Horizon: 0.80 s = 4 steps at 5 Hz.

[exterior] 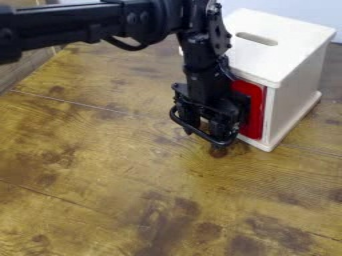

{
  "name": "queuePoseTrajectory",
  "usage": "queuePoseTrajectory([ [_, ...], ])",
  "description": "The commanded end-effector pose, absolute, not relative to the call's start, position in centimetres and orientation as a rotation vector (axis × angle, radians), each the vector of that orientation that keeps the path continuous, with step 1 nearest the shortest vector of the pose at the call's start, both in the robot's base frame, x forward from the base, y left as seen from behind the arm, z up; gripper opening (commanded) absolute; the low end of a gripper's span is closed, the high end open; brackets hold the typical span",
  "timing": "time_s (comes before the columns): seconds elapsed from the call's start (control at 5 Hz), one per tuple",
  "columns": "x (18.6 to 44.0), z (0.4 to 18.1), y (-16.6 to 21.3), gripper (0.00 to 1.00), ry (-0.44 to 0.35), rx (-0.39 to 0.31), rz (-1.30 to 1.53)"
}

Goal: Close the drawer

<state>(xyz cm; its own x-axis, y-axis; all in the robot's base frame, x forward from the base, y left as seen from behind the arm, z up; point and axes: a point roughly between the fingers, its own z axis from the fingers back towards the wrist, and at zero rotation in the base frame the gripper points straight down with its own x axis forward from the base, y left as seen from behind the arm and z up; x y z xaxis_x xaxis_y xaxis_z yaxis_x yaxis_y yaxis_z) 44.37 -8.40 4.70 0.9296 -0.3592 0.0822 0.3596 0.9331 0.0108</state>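
Drawer (250,108) w/ red front in white box (286,60), blk gripper (214,118) at front, open.

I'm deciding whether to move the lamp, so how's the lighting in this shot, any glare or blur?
Camera view: pale sheen on the wooden table, the white box bright on top and dimmer on its front edge; the black arm so dark that its details merge; the whole picture a little soft, with no strong motion smear.

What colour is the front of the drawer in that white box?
The drawer front is red, seen best in the camera view beside the black gripper.
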Motion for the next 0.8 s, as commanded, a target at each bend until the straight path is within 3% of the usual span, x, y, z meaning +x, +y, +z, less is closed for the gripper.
queuePoseTrajectory([
  [0.0,45.1,6.8,-5.1,1.00,-0.132,0.010,-0.305],
  [0.6,44.7,10.1,-5.0,1.00,-0.173,0.003,-0.297],
])
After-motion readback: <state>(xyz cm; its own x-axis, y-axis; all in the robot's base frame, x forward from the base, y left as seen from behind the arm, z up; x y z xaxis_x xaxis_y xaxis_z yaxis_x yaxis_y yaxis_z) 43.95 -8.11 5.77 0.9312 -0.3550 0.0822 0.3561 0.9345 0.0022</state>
